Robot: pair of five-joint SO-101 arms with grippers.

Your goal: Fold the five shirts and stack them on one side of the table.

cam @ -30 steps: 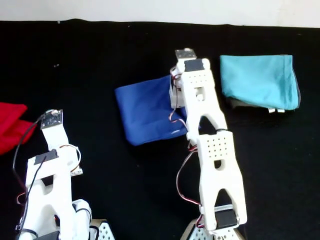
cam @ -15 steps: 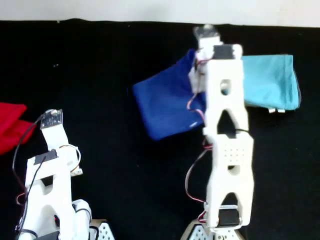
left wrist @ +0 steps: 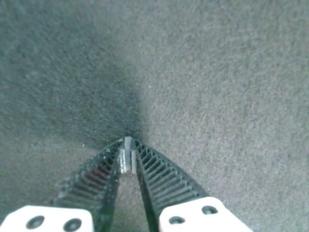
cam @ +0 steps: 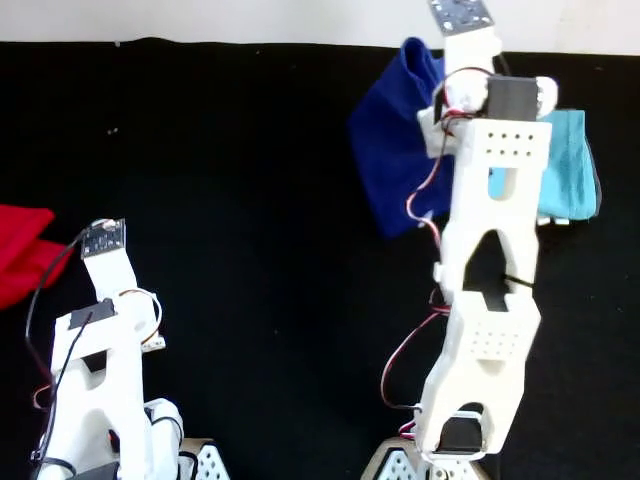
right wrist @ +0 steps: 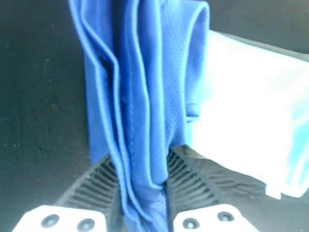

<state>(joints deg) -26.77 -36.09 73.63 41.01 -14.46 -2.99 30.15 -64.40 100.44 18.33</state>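
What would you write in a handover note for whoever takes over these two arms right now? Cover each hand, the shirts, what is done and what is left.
Right hand: shut on the folded blue shirt, which hangs lifted at the far right, next to the teal shirt.
Left hand: shut, empty, over bare table at the near left.
Done: the teal shirt lies folded at the far right; the blue one is folded and in the grasp.
Left: probably lay the blue shirt on the teal one, then fold the rumpled red shirt at the left edge and add it to the stack, along with any others.
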